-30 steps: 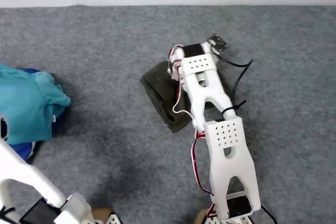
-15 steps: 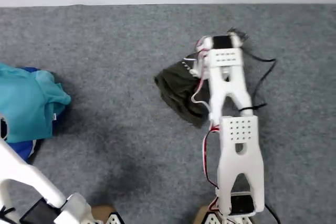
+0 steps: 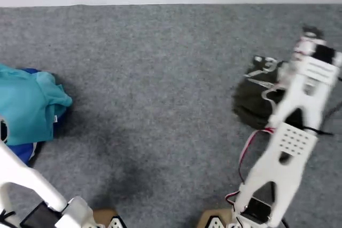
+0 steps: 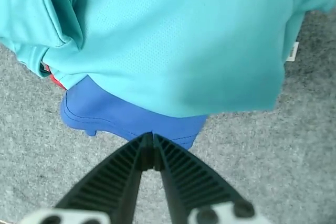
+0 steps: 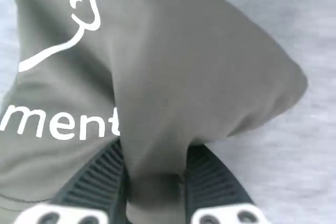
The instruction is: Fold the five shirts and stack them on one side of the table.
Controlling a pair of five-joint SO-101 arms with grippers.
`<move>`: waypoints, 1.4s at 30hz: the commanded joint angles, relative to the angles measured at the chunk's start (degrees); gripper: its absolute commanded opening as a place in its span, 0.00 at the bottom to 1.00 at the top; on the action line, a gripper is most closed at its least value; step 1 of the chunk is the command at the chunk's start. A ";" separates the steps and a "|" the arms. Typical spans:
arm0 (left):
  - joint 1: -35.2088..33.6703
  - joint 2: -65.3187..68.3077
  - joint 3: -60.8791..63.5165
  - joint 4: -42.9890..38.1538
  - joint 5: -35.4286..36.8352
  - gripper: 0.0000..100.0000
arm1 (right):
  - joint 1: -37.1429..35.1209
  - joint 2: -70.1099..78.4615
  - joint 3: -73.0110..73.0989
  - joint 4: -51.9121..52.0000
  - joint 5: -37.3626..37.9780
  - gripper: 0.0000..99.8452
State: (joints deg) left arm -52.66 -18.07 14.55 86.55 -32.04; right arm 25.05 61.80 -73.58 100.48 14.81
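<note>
While your right gripper (image 5: pixel 153 169) clamps the dark shirt (image 3: pixel 250 105) at the high view's right, your left gripper (image 4: pixel 152 149) sits closed, empty, near the teal shirt (image 3: pixel 26 105).

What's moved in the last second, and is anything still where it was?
The right gripper, shut on the dark shirt, pulled it from mid-table to the right side of the high view. The left arm and the pile of teal shirt over blue shirt have not shifted.
</note>
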 commanded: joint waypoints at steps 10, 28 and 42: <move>0.35 -1.67 -0.66 0.44 -0.18 0.01 | 13.49 0.31 -2.90 -0.57 14.24 0.01; 0.35 -1.67 -0.57 0.44 -0.18 0.01 | 16.40 -7.34 -14.33 2.42 19.34 0.30; 0.35 -1.67 -0.57 0.44 -0.18 0.01 | 14.64 -25.10 21.80 2.51 21.19 0.01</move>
State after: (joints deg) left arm -52.66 -18.07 14.55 86.55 -32.04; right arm 40.97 46.15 -62.86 100.66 35.12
